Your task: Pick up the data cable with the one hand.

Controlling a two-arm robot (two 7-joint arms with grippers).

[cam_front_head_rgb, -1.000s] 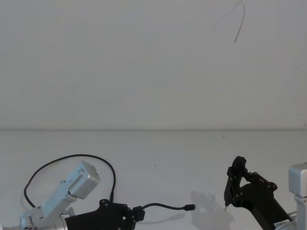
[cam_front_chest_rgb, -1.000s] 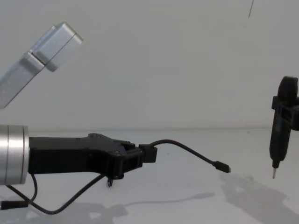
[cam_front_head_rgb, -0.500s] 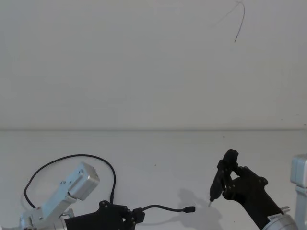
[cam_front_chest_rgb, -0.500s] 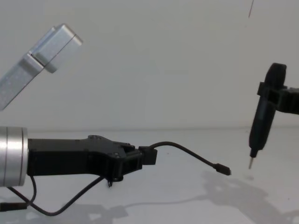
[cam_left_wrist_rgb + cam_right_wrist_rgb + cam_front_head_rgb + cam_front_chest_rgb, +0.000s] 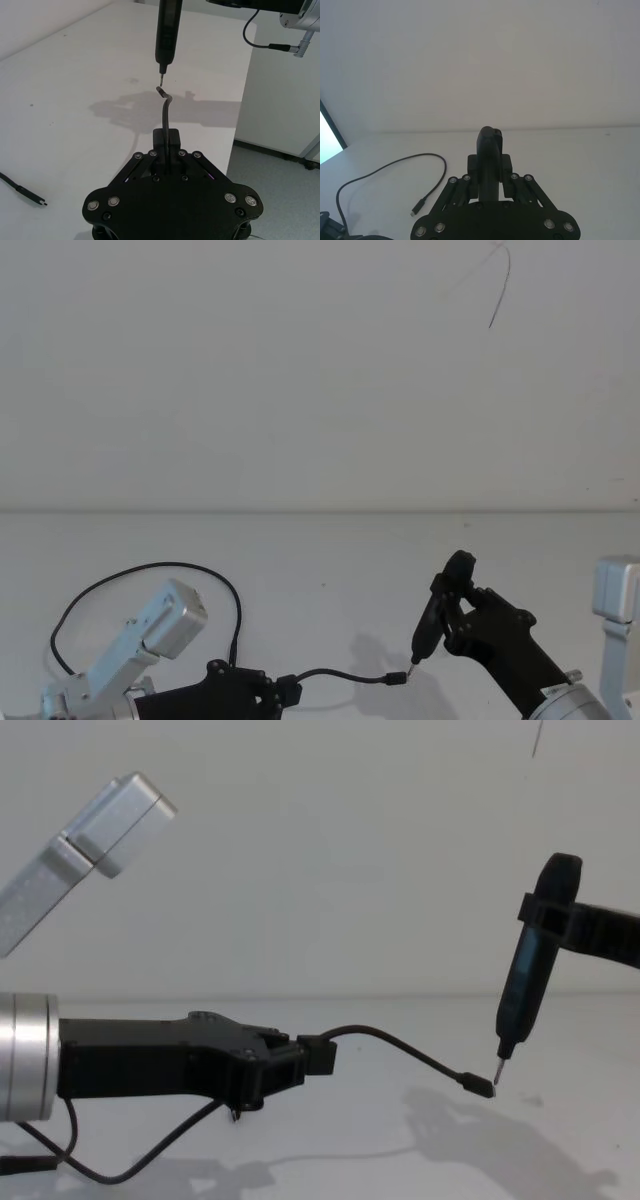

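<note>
- Head view: the left claw (image 5: 283, 690), low at the near left edge of the table (image 5: 320, 560), is clamped on the cable (image 5: 340, 673) close behind one plug. The short free length runs out to the robot's right and ends in a plug (image 5: 396, 678). The rest of the cable loops back over the near left part of the table
- Left wrist view: the left claw (image 5: 167, 150) pinches the cable (image 5: 165, 115), whose stub points straight away from it, long axis in line with the fingers. The other plug (image 5: 30, 196) lies flat on the table (image 5: 75, 75)
- Right wrist view: the right claw (image 5: 490, 172) is closed on a dark pen-shaped tool (image 5: 489, 150). The loose cable loop (image 5: 390, 167) lies on the table toward its near left corner
- Chest view: the held cable (image 5: 400, 1045) is off the table (image 5: 400, 1160), sagging rightward from the left claw (image 5: 310, 1057). The metal tip of the tool (image 5: 530, 970) sits just at the free plug (image 5: 478, 1085); contact cannot be told
- Judgement: the pick-up looks done by the left arm; the next move turns on tip and plug lining up
</note>
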